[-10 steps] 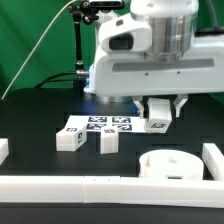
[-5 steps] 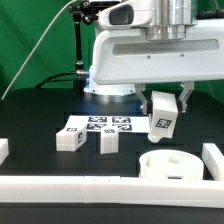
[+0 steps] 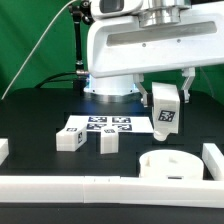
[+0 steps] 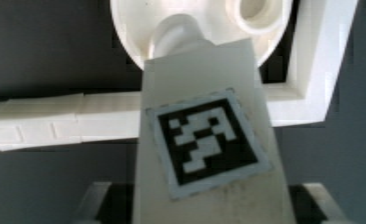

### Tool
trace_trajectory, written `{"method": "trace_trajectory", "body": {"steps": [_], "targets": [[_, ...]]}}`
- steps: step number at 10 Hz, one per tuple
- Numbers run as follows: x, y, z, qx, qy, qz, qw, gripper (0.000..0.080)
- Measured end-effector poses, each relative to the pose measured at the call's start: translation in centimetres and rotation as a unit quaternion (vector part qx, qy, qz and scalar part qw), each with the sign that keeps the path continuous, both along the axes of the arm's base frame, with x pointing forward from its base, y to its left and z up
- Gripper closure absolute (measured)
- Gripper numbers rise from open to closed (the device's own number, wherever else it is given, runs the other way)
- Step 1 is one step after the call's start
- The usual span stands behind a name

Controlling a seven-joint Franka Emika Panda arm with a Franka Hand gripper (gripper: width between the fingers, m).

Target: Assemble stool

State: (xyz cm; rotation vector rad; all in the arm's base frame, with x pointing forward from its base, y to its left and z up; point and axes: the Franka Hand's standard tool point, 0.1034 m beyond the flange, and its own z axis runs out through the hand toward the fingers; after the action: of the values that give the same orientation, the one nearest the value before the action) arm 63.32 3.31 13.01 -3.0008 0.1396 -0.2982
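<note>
Since a second ago we have lifted the short blocky white plastic leg [image 3: 165, 112] higher above the black counter [image 3: 30, 130] — it hangs tilted at the exterior view's right, just far of the round ribbed white plastic seat disc [image 3: 165, 166]. Our end effector [image 3: 166, 92] stands partly closed, both fingers clamped on the leg's upper end. We judge slippage the main risk: the plastic looks hard and smooth, so the leg could swivel in the grip. Tilted as it is, its tip might miss the seat's round socket [image 4: 251, 12], catch a rib, and shove the loose disc toward the long white border rail [image 3: 100, 186]. Flat-faced and square-edged, the leg bears a printed black-and-white tag [image 4: 206, 140].
</note>
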Motion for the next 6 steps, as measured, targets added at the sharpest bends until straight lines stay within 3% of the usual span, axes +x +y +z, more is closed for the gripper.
{"method": "trace_trajectory", "body": {"steps": [3, 6], "targets": [[-0.04, -0.01, -0.10, 0.000, 0.001, 0.000, 1.000, 0.0472], [0.26, 0.37, -0.58, 0.030, -0.004, -0.005, 1.000, 0.0472]]}}
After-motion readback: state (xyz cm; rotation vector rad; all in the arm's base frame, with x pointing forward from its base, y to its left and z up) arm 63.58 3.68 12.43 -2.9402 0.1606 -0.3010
